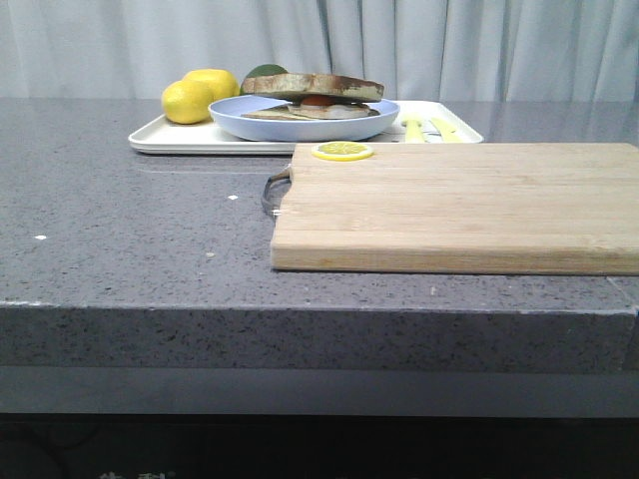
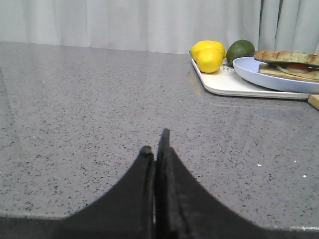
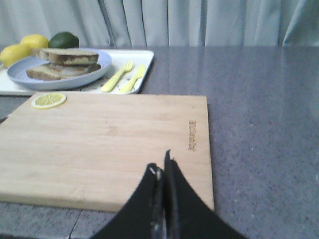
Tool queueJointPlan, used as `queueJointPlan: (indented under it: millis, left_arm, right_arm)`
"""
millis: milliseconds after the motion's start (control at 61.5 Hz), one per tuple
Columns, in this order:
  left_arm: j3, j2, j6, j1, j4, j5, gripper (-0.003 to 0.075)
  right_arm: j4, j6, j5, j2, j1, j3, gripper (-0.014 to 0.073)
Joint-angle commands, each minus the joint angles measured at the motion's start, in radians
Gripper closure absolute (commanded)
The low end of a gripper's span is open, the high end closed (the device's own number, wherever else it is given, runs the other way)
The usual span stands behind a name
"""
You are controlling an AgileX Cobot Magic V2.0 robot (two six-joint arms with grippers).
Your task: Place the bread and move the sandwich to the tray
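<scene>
The sandwich lies on a round light-blue plate that stands on the cream-white tray at the back of the counter. Its top slice is the bread with the dark scorched crust; egg and something red show under it. The sandwich also shows in the left wrist view and the right wrist view. My left gripper is shut and empty over bare counter, left of the tray. My right gripper is shut and empty at the near edge of the cutting board. Neither gripper shows in the front view.
A bamboo cutting board lies in front of the tray, with a lemon slice at its far left corner. Two lemons and an avocado sit at the tray's left end. Yellow cutlery lies at its right end.
</scene>
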Motion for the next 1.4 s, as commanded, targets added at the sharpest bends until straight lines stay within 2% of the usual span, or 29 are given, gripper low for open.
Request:
queueJointPlan:
  millis: [0, 114, 228, 635, 1383]
  left_arm:
    - [0.002, -0.024, -0.011, 0.005, 0.001, -0.088, 0.0741]
    - [0.002, -0.024, -0.011, 0.005, 0.001, -0.088, 0.0741]
    - [0.002, -0.024, -0.011, 0.005, 0.001, -0.088, 0.0741]
    - [0.002, -0.024, -0.011, 0.005, 0.001, -0.088, 0.0741]
    - [0.002, -0.022, -0.011, 0.005, 0.001, -0.088, 0.0741]
  right_arm:
    - [-0.006, -0.005, -0.268, 0.01, -0.001, 0.07, 0.0654]
    - [-0.006, -0.005, -0.39, 0.01, -0.001, 0.194, 0.0654]
    - [0.019, -0.005, -0.444, 0.01, -0.001, 0.27, 0.0654]
    - [0.048, -0.005, -0.328, -0.032, -0.001, 0.272, 0.0654]
    - [0.048, -0.005, -0.334, -0.054, -0.001, 0.272, 0.0654]
